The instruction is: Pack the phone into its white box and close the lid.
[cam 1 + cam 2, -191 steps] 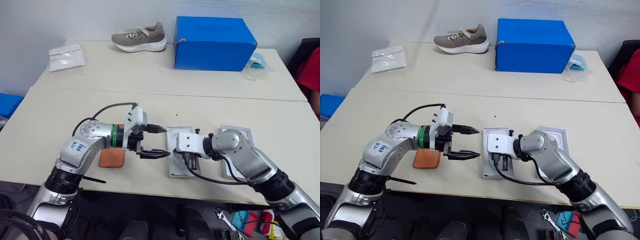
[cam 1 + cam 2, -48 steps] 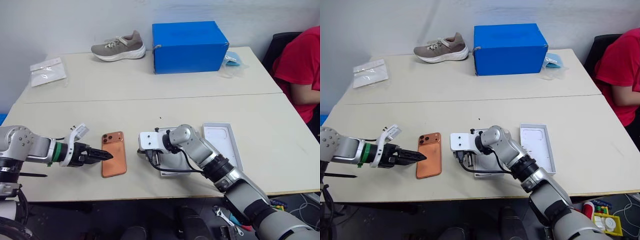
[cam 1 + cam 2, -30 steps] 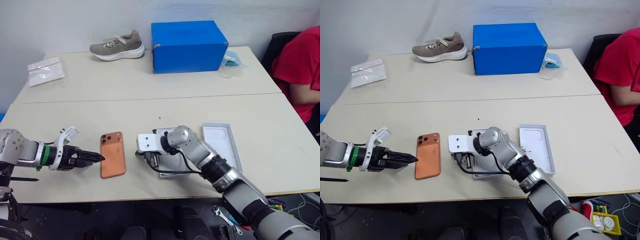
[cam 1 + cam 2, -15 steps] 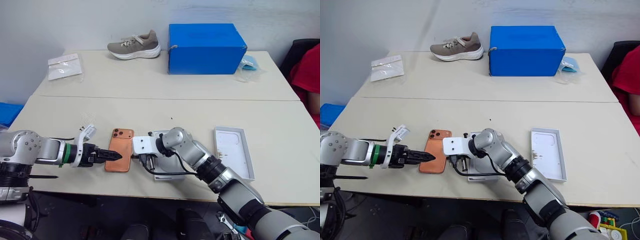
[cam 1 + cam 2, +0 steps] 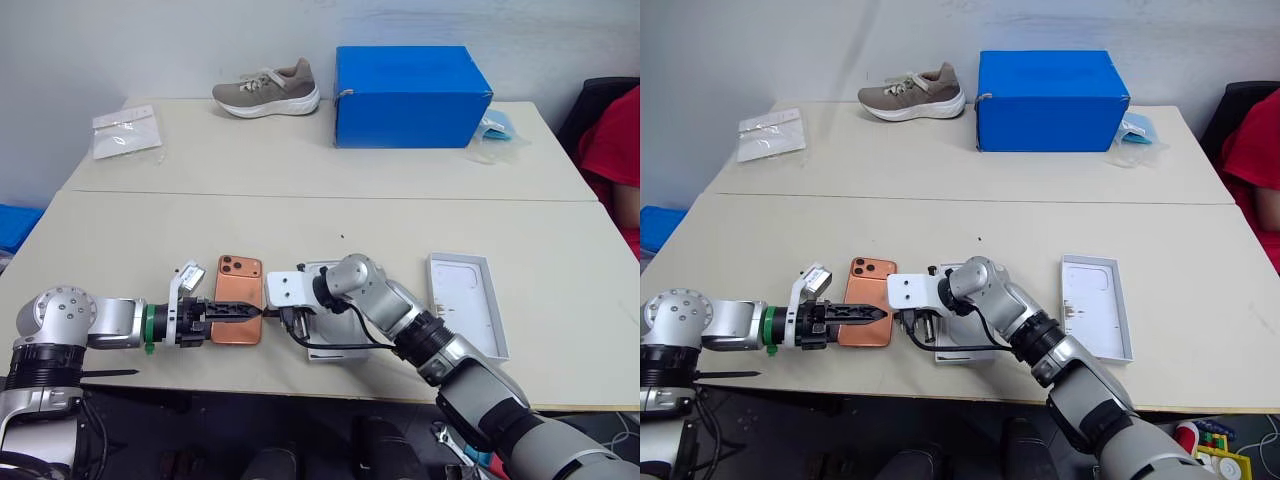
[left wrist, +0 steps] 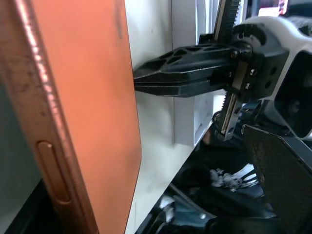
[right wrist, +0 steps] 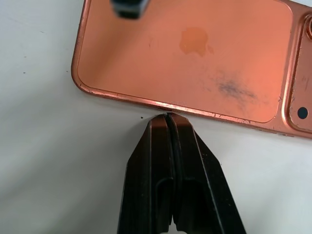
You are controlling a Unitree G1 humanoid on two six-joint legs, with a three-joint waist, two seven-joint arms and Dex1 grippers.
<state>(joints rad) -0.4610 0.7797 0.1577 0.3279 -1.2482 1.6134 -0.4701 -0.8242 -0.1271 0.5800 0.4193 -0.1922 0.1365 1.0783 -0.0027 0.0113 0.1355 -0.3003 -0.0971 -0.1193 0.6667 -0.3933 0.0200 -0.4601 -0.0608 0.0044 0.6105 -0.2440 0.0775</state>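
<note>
Copper-orange phone (image 5: 239, 298) flat, back up, white box (image 5: 322, 350) beside it, lid (image 5: 466, 304) well apart, open side up.

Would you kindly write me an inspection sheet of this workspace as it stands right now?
Surface: two beige tables set edge to edge.
Job's things: flat copper-orange phone lying back up; shallow white box beside it, under the right arm; white lid apart, inside up.
Clutter: grey sneaker, big blue box, clear plastic bag, blue face mask.
Grippers: left gripper open over the phone; right gripper shut, tips at the phone's long edge.
Cables: black cable looping under the right wrist.
Surroundings: person in red seated at the right.
</note>
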